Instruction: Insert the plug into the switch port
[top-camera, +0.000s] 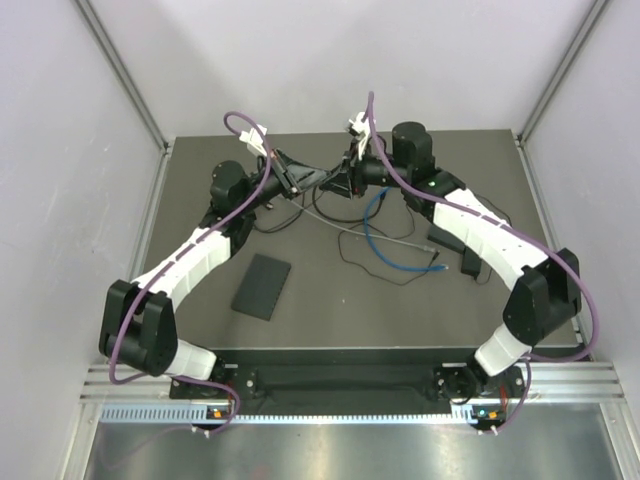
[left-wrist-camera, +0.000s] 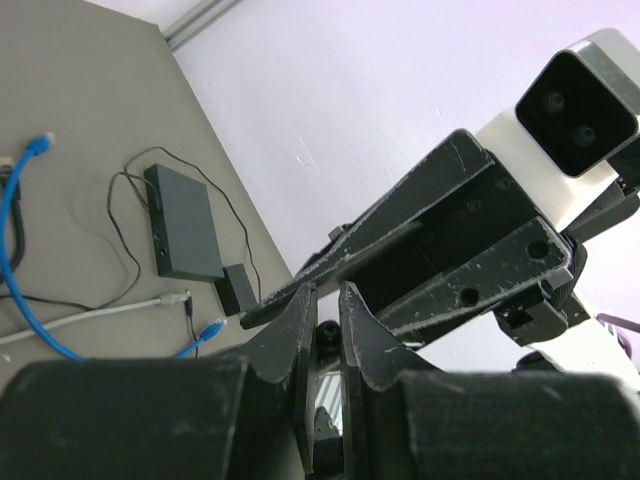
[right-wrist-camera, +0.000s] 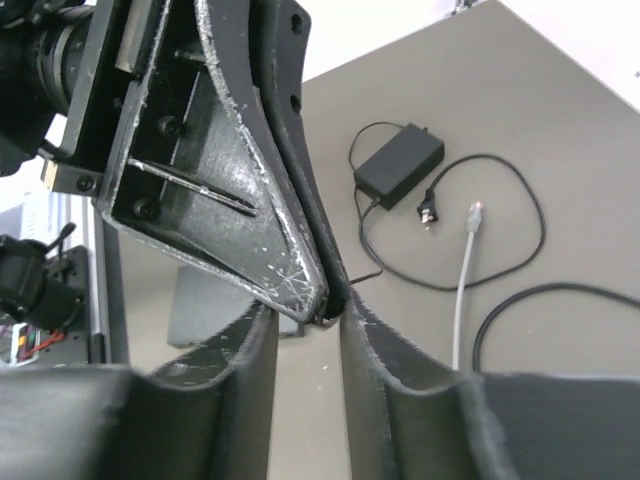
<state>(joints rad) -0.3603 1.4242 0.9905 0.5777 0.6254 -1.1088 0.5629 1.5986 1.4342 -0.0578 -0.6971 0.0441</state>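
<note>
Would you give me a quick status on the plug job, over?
Left gripper shut, right gripper part open at its tip, both off the table. Grey plug and blue plug lie loose. Nothing blocking them.

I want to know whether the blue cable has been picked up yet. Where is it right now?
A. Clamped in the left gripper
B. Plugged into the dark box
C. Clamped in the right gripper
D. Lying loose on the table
D: the blue cable curves across the table, and the left wrist view shows both its plugs lying free on the surface.
</note>
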